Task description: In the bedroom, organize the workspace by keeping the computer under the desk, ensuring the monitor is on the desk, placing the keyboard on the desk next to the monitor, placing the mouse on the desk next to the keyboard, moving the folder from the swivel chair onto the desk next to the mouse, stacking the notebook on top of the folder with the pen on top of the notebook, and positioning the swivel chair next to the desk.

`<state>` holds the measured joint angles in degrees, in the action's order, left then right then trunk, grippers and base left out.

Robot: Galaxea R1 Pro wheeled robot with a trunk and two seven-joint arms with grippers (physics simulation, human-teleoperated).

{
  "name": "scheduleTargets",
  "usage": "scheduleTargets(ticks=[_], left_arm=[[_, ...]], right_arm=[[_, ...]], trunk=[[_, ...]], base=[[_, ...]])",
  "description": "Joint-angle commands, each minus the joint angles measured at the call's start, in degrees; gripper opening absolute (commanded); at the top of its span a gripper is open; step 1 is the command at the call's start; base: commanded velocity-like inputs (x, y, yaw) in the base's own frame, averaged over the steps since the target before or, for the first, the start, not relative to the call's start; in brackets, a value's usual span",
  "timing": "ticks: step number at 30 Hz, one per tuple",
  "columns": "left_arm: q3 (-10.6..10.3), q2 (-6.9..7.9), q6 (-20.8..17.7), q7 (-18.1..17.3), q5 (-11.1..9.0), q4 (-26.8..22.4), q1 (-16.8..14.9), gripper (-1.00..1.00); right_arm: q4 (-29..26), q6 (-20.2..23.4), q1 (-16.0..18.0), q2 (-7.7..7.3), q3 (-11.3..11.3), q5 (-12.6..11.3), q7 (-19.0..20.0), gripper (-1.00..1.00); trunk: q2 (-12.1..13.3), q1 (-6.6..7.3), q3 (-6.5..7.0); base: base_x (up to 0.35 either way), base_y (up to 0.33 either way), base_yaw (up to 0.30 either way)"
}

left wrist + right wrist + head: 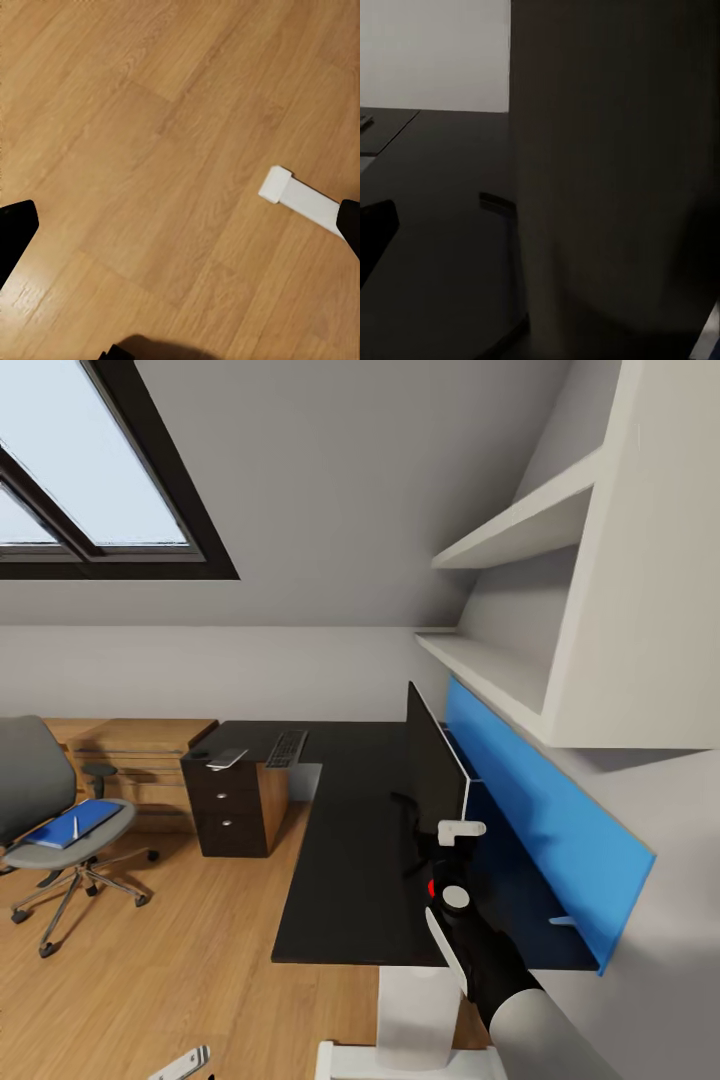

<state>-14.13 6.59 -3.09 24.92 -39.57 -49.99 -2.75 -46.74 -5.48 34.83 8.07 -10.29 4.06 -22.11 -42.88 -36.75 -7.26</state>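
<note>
From the head view, the right gripper [447,838] reaches at the monitor [432,765], which stands edge-on on the desk [345,860]; whether its jaws are closed I cannot tell. A push could topple the screen. The left wrist view shows bare floor [150,150], fingers spread. The right wrist view shows the monitor's panel looming close.
</note>
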Motion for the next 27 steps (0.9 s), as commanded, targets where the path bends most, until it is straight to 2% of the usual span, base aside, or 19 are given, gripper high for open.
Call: scheduleTargets(ticks=[1, 16, 27], left_arm=[[-0.3, 0.09, -0.2, 0.5, -0.2, -0.1, 0.0, 1.0], [-0.3, 0.09, -0.2, 0.5, -0.2, -0.1, 0.0, 1.0], [-0.3, 0.09, -0.2, 0.5, -0.2, -0.1, 0.0, 1.0]], right_arm=[[0.0, 0.0, 0.1, 0.01, -0.1, 0.4, -0.4, 1.0], [0.0, 0.0, 0.1, 0.01, -0.1, 0.4, -0.4, 1.0], [0.0, 0.0, 0.1, 0.01, -0.1, 0.4, -0.4, 1.0]], trunk=[[-0.1, -0.02, -0.1], [-0.1, -0.02, -0.1], [-0.1, -0.02, -0.1]], base=[[0.0, 0.144, 0.0], [-0.004, 0.014, 0.0], [-0.28, 0.0, 0.0]])
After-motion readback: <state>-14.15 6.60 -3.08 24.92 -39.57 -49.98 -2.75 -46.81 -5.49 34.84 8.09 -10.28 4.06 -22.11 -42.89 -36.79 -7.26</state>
